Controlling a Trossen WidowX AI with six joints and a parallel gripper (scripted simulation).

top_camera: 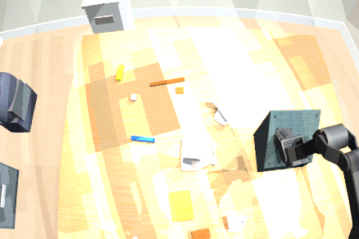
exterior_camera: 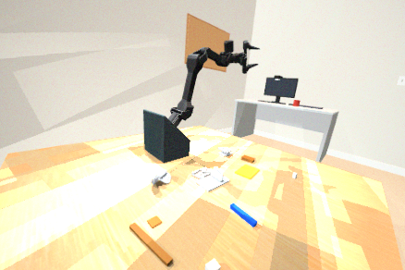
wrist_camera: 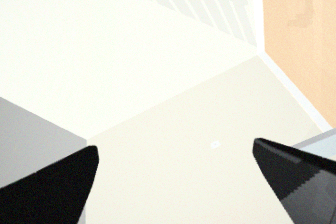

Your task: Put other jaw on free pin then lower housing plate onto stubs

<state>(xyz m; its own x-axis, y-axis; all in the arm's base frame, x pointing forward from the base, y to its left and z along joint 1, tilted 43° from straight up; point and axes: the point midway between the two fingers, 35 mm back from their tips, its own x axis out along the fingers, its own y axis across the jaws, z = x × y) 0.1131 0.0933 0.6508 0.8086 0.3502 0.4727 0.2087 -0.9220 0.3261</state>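
My gripper (exterior_camera: 257, 56) (wrist_camera: 177, 149) is open and empty, high above the table and far from the parts; it is out of the top view. A white base assembly (top_camera: 189, 147) (exterior_camera: 218, 183) lies mid-table with pale parts on it, washed out by glare. One pale grey-white part (top_camera: 220, 118) (exterior_camera: 162, 177) lies apart from it, and another white part (top_camera: 236, 222) (exterior_camera: 226, 152) lies off on the other side. Which of these are jaws or the housing plate, and whether teeth mesh, I cannot tell. The pins are not clear.
Around the assembly lie a yellow square (top_camera: 181, 205) (exterior_camera: 247, 171), an orange-brown block (top_camera: 201, 233) (exterior_camera: 248, 158), a blue bar (top_camera: 143, 139) (exterior_camera: 243, 215) and a brown bar (top_camera: 167, 82) (exterior_camera: 151, 244). The arm stands on a dark pedestal (top_camera: 264, 143) (exterior_camera: 160, 139).
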